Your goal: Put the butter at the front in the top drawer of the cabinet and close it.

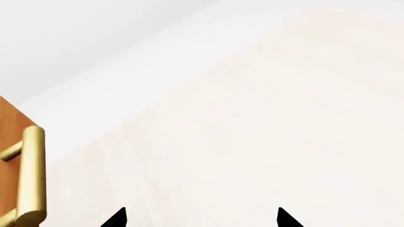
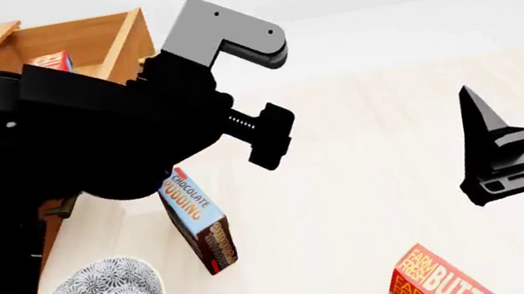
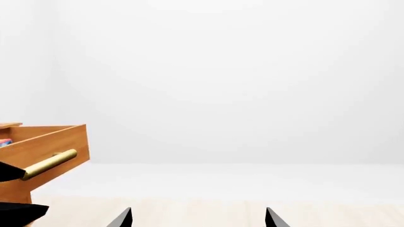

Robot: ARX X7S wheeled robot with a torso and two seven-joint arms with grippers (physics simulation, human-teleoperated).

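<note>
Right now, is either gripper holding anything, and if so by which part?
Nothing is held. The left gripper and right gripper are both open and empty.

Both arms are matte black with bulky rounded links and pointed black jaws.

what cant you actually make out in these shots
- Left gripper: in the head view it is in sight, jaws apart; the left wrist view shows only two fingertips at the frame edge, apart, nothing between them.
- Top drawer: the arm covers most of its inside in the head view; a red-orange carton peeks out, label unreadable.
- Butter: cut off by the head view's bottom edge.
- Cabinet's lower drawers: hidden behind the arm.
</note>
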